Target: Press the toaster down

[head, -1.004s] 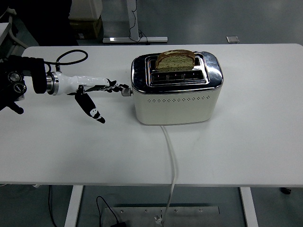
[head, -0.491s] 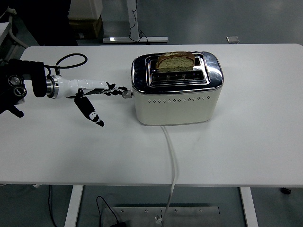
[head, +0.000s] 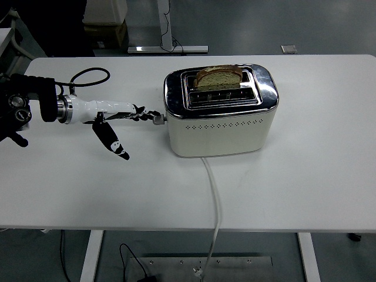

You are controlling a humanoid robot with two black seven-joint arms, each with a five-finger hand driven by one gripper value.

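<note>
A cream and chrome toaster (head: pixel 220 117) stands mid-table with a slice of bread (head: pixel 219 76) sticking up from its rear slot. Its lever knob (head: pixel 157 118) juts from the left end. My left hand (head: pixel 126 117) reaches in from the left, white with black markings, fingers stretched out flat. The fingertips (head: pixel 150 114) rest on or just above the lever knob. The thumb (head: pixel 113 141) hangs down toward the table. Nothing is grasped. The right arm is out of view.
The toaster's white cord (head: pixel 212 194) runs from its front over the table's near edge. A black cable (head: pixel 88 74) loops on the table behind my left forearm. A cardboard box (head: pixel 107 29) and desk legs stand on the floor beyond the table.
The left hand has slid slightly right, with its fingertips staying at the lever knob. The toaster has shifted a little to the right and the bread sits a little lower.
</note>
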